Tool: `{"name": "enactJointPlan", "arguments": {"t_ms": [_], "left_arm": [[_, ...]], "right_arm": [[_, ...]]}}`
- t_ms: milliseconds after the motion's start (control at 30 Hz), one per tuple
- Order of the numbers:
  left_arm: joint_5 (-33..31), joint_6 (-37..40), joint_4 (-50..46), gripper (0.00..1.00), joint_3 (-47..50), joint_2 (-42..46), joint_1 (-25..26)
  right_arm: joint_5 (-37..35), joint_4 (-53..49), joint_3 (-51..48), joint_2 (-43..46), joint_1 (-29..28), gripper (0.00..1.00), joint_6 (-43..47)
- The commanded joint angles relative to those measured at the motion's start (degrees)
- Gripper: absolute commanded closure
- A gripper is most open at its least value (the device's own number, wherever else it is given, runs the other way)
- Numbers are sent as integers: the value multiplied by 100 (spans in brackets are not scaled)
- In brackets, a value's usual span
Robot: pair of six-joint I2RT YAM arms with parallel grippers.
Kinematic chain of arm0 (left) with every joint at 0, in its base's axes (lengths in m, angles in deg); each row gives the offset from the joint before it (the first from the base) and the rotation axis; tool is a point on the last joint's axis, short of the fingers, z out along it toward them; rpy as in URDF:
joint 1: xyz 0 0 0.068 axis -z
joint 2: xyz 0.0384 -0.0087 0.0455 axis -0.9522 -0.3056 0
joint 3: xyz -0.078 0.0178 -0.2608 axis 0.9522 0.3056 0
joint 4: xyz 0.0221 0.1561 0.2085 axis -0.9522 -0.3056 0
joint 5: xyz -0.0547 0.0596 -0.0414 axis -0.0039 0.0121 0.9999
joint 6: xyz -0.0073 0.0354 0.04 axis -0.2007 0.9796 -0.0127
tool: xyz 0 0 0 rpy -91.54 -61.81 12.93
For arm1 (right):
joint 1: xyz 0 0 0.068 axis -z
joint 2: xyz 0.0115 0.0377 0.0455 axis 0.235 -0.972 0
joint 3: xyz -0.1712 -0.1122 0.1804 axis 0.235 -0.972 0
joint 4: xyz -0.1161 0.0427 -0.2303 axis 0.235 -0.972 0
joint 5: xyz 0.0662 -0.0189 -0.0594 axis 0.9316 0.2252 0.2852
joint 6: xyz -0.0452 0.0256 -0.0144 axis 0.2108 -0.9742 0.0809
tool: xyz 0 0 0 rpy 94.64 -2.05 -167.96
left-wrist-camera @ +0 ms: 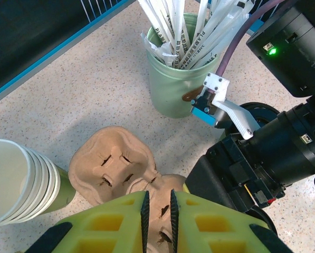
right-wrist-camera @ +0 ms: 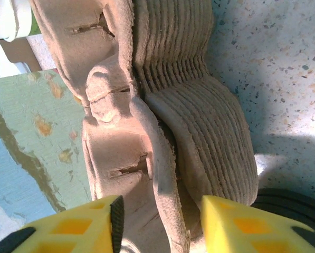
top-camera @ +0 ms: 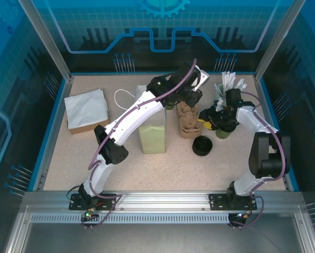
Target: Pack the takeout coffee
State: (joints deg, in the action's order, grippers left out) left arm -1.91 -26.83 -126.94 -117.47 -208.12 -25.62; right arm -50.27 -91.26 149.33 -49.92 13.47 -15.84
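Observation:
A stack of brown pulp cup carriers (top-camera: 188,128) stands mid-table. My left gripper (left-wrist-camera: 158,213) is partly open, well above the top carrier (left-wrist-camera: 115,166), with nothing between the two dark pads. In the right wrist view that top carrier (right-wrist-camera: 120,158) tilts away from the ribbed stack (right-wrist-camera: 199,121) beneath it. My right gripper (right-wrist-camera: 162,224) is open, its yellow fingers (right-wrist-camera: 228,224) straddling the top carrier's rim without touching it. From above, the left gripper (top-camera: 184,108) is over the stack and the right gripper (top-camera: 203,121) is at its right side.
A tall green paper bag (top-camera: 153,133) stands just left of the carriers. Nested paper cups (left-wrist-camera: 20,179) lie behind them. A green cup of wrapped straws (left-wrist-camera: 173,84) stands at the back right, black lids (top-camera: 202,146) in front, and a white folded bag (top-camera: 86,109) at the far left.

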Motion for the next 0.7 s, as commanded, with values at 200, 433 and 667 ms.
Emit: {"name": "enactJointPlan", "arguments": {"t_ms": [200,433,667], "left_arm": [[35,-64,-97,79,75,344,-40],[39,-104,-74,79,224,617,-44],[-49,-121,96,79,823,1264,-44]], "right_arm": [[68,-188,230,-117,-130,65,59],[127,-196,233,-250,-221,71,80],[123,-185,298,-131,-257,87,36]]}}
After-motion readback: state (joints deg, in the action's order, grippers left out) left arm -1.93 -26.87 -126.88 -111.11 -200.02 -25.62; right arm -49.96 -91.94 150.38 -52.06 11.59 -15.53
